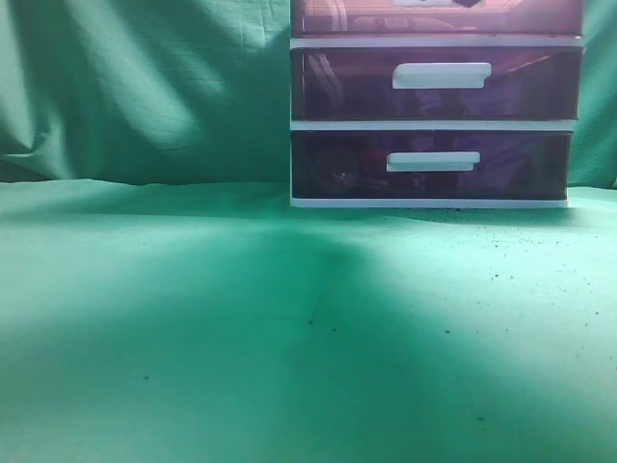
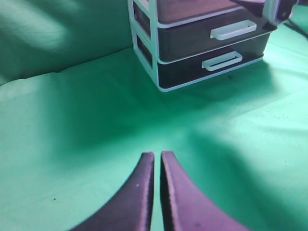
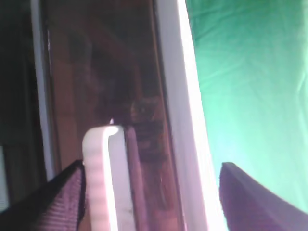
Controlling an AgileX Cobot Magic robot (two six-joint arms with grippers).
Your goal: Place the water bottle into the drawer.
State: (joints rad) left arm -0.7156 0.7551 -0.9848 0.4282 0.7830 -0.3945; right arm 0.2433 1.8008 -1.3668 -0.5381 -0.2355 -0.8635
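The drawer [image 1: 337,14] is the uppermost of three purple ones in the white-framed unit, cut off by the top edge of the exterior view. It also shows in the left wrist view [image 2: 192,7]. In the right wrist view its translucent front [image 3: 96,72] fills the left part of the frame. My right gripper [image 3: 154,202] is open, its fingers either side of the drawer's white bar handle [image 3: 101,178]. It shows in the left wrist view [image 2: 274,9] at the drawer front. My left gripper [image 2: 157,159] is shut and empty above the green cloth. The water bottle is out of view.
The two lower purple drawers [image 1: 337,82] [image 1: 337,164] are closed, each with a white handle. The unit stands at the back right on a green cloth [image 1: 241,318], with a green backdrop [image 1: 145,87] behind it.
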